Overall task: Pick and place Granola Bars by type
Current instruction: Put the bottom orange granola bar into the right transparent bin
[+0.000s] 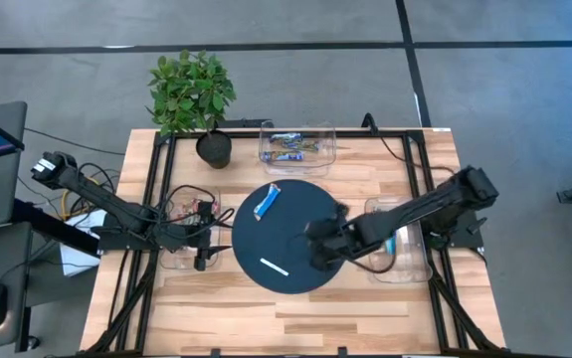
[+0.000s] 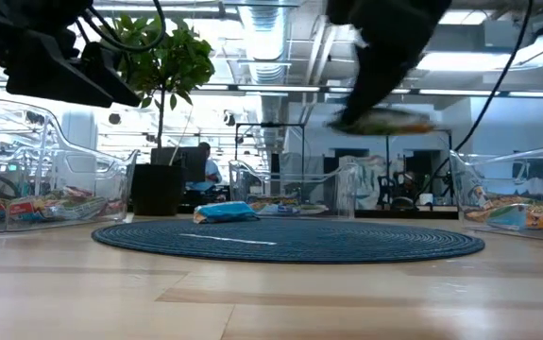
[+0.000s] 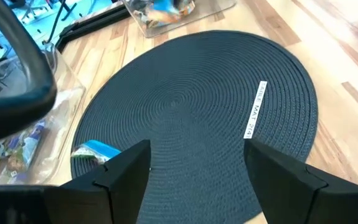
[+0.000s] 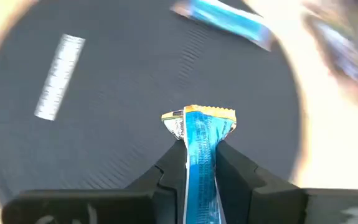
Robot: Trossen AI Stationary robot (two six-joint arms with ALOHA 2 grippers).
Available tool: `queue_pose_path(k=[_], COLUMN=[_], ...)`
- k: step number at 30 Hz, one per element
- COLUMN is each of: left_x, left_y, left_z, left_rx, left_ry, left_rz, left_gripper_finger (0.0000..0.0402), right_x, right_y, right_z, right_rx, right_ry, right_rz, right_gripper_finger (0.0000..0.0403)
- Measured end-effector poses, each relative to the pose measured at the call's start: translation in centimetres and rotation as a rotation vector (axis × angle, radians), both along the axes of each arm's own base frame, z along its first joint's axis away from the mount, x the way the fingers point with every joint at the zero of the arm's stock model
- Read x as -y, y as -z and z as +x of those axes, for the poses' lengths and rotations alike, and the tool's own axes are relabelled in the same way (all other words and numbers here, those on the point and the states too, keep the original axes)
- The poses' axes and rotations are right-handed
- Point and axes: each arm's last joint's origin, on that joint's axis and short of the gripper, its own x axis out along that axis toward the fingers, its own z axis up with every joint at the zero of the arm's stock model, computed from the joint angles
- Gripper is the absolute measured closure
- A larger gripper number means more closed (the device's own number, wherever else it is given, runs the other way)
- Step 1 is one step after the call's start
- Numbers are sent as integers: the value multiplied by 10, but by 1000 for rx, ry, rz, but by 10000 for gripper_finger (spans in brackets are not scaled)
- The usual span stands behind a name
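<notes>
My right gripper (image 4: 200, 163) is clenched on one granola bar (image 4: 199, 155), a packet with a blue-and-white face and an orange crimped end, pinched edge-on between my two dark fingers (image 4: 241, 174). I hold it in the air above the right side of a round dark blue mat (image 1: 300, 214); from table height the packet hangs clear of the mat.

On the mat lie two loose things: one blue granola bar (image 1: 268, 201) near the far left part, and one thin white stick (image 1: 274, 267) near the front edge.

My left gripper (image 3: 194, 171) hangs over the table just left of the mat, fingers spread wide and grasping nothing.

I count three clear plastic bins. The left bin (image 1: 179, 261) sits beside the mat, partly under my left arm, and holds multicoloured red, yellow and green packets; I cannot count them. The right bin (image 1: 417, 267) sits under my right arm; blue and orange packets show inside it at table height, count unclear. The far bin (image 1: 327, 141) stands at the back edge of the table behind the mat and holds dark and blue packets, perhaps three, but I cannot tell exactly.

One potted plant (image 1: 192, 94) in a black pot stands at the far left corner of the wooden table (image 1: 295, 318).
</notes>
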Motion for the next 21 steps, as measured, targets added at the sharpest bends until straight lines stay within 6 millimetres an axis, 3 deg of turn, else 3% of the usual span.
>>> queue_pose_path(k=[5,13,21], left_x=[0,1,1], left_y=[0,1,1], left_z=[0,0,0], left_rx=[-2,-13,-12], left_ry=[3,16,16], left_rz=[-11,-26,-26], left_gripper_finger=[150,150,150], right_x=[7,3,-13], right_y=[-24,-37,-21], right_z=[-40,-100,-112], right_rx=[-29,-157,-149], right_ry=[255,647,634], right_rz=[-5,-100,-120], right_gripper_finger=[343,343,343])
